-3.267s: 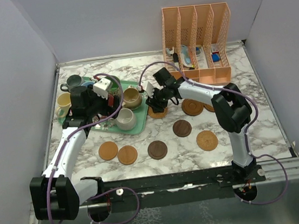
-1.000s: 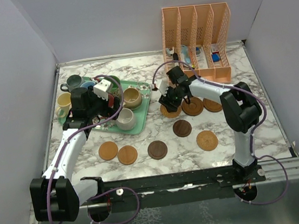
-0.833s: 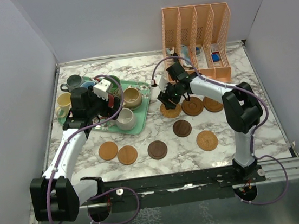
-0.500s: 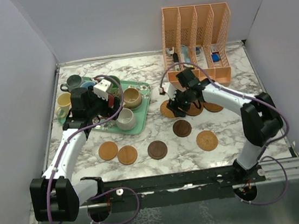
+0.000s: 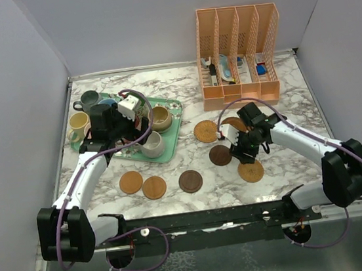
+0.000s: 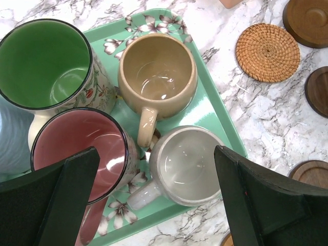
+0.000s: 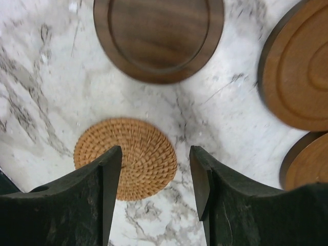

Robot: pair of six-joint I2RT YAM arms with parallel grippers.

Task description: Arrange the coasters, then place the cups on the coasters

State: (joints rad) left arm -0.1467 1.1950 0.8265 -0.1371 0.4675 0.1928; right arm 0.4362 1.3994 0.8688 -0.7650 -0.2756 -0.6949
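In the overhead view the left gripper [image 5: 128, 121] hangs over the mint-green tray [image 5: 171, 133] at centre left, its fingers spread wide and gripping nothing. Its wrist view looks down between them on the green cup [image 6: 43, 64] at upper left, the tan cup [image 6: 158, 72] at top centre, the pink cup [image 6: 77, 146] at lower left and the cream cup [image 6: 185, 164] at lower centre. All four stand upright and crowded together on the tray. The grey-teal cup [image 5: 89, 99] and the yellow cup [image 5: 76, 124] stand by the tray's left end. The right gripper [image 5: 242, 149] sits low over the marble table [image 5: 294, 88] at centre right, its fingers partly apart with nothing between them. In its wrist view the woven coaster [image 7: 125, 159] lies below centre, a dark brown coaster [image 7: 159, 36] at the top and a ringed brown coaster [image 7: 300, 77] at the right edge. Three more coasters [image 5: 154, 187] lie in a row at lower centre of the overhead view, and a tan coaster [image 5: 251, 171] lies just below the right gripper.
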